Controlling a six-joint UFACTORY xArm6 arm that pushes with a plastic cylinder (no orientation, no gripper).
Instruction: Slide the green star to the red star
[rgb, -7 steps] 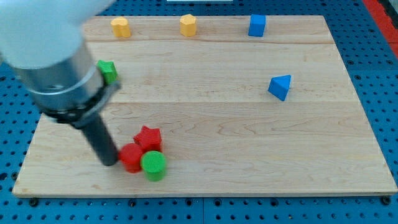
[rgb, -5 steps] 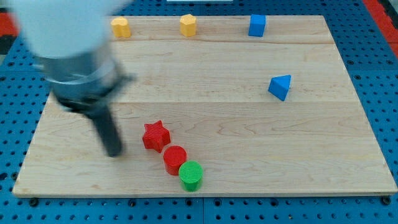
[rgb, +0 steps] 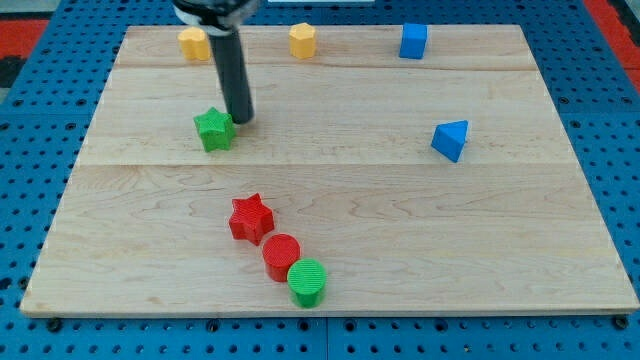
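My tip (rgb: 241, 119) stands just to the view's right of the green star (rgb: 213, 129), at its upper corner, touching it or very nearly so; the rod's dark end hides the exact contact, so I cannot say which. The placement makes sense as a set-up for pushing; the red star (rgb: 250, 217) lies well below the green one, toward the view's bottom and a little to the right, so the tip probably has to work round to the star's top side before a push would carry it the right way. There is no claw on this arm; only a straight rod, which holds nothing and can only shove.

The red star heads a slanting row; a red cylinder (rgb: 281, 256) touches its lower right, and a green cylinder (rgb: 308, 281) touches that in turn; a green star arriving from above would meet the red star first and need not disturb the other two.

The tabletop (rgb: 520, 230) is pale planked wood, smooth enough for sliding; along its top edge sit two yellow blocks (rgb: 194, 43) (rgb: 302, 40) and a blue cube (rgb: 413, 41); a blue wedge (rgb: 451, 139) rests alone at the right. Around the wood runs a blue perforated base (rgb: 610, 120), with red at the upper corners.
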